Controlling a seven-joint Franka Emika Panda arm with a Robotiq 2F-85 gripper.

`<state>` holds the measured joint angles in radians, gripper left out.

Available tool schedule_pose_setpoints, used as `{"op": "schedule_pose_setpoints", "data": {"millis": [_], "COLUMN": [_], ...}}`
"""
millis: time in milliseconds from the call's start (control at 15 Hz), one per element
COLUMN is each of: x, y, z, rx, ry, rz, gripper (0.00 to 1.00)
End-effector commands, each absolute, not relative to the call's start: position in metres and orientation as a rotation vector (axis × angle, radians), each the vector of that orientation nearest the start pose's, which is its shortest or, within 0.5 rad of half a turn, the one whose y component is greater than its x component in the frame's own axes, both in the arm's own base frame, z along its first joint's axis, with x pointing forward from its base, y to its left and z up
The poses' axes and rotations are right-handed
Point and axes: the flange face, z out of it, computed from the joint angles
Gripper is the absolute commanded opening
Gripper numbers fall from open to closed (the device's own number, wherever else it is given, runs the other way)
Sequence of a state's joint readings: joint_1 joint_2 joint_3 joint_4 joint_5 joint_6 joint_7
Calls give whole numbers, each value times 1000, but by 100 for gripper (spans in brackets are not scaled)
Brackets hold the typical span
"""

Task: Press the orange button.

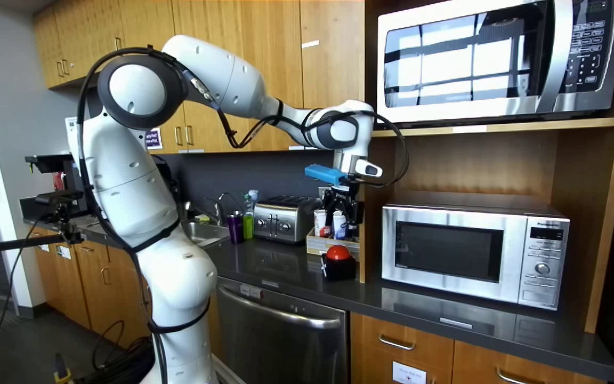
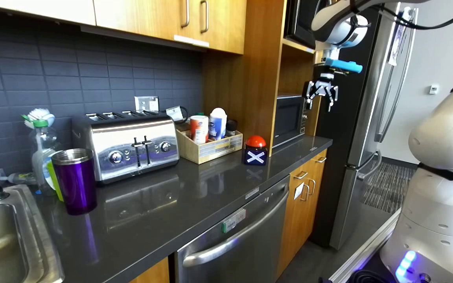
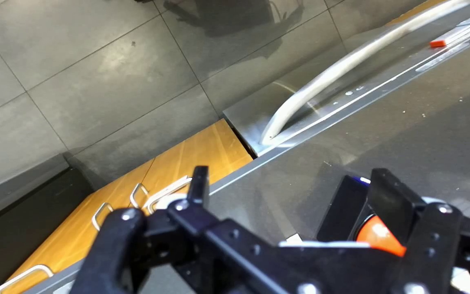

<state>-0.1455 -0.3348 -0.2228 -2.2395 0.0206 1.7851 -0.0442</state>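
Note:
The orange button [image 1: 338,252] is a round reddish-orange dome on a black cube base. It stands on the dark counter beside a wooden panel. It also shows in an exterior view [image 2: 255,141], with a white X on its base. In the wrist view the dome [image 3: 375,234] is partly hidden behind a finger and the gripper body. My gripper [image 1: 344,217] is open and empty, pointing down, well above the counter and apart from the button. Its fingers are wide apart in the wrist view [image 3: 290,173] and also in an exterior view [image 2: 320,106].
A wooden box [image 2: 219,148] with canisters stands behind the button. A toaster [image 2: 136,143] and a purple cup [image 2: 74,182] stand farther along the counter. The vertical wooden panel [image 2: 261,78] separates the button from the silver microwave [image 1: 448,250]. The counter's front edge [image 3: 235,173] runs below the gripper.

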Motion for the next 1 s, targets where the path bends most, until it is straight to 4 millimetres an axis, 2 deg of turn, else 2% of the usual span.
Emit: {"op": "schedule_pose_setpoints", "data": {"millis": [0,133,600,933], "x": [409,409,407,412], "y": [-162,-155,-110,-81], "z": [491,488,460,451], "rx": [-2984,-2988,-3030,-3046], "ry": [474,468,319,213], "rz": [156,154,272,321], "gripper": [100,100,100,100]}}
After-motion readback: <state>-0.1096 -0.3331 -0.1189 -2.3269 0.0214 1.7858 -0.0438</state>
